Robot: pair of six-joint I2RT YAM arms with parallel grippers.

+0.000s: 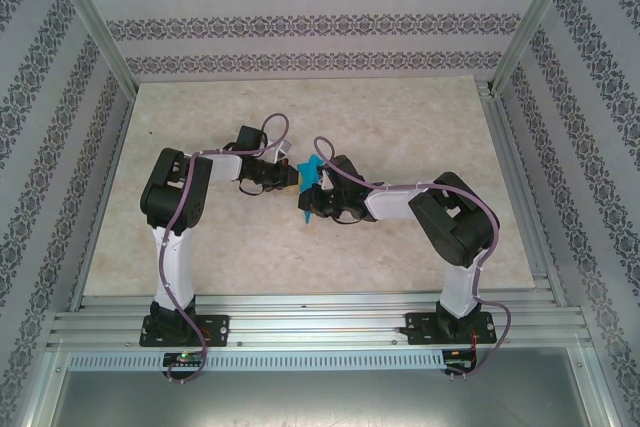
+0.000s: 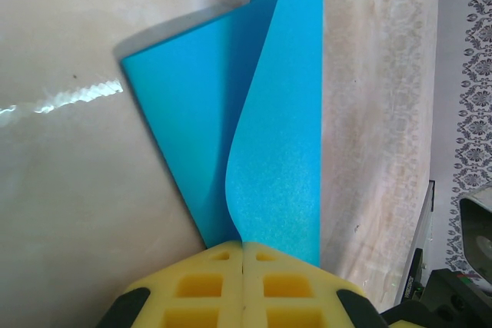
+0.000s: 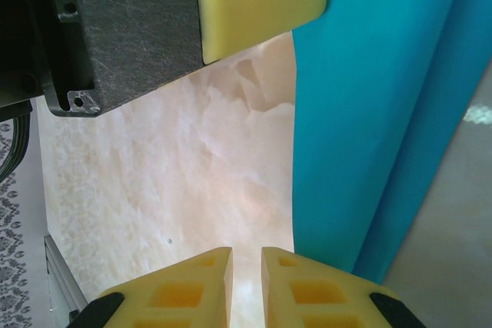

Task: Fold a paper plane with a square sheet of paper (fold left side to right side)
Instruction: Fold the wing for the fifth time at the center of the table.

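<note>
Left jaws tight on blue sheet (image 2: 277, 151)

table (image 1: 300, 257): beige marble top | walls (image 1: 300, 22): patterned grey-white | frame rails (image 1: 320, 322): aluminium, near edge

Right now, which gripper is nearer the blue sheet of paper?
Left. The left gripper is shut on the square sheet of paper, holding a flap up. The right gripper sits beside it, jaws slightly apart, nothing between them.
</note>
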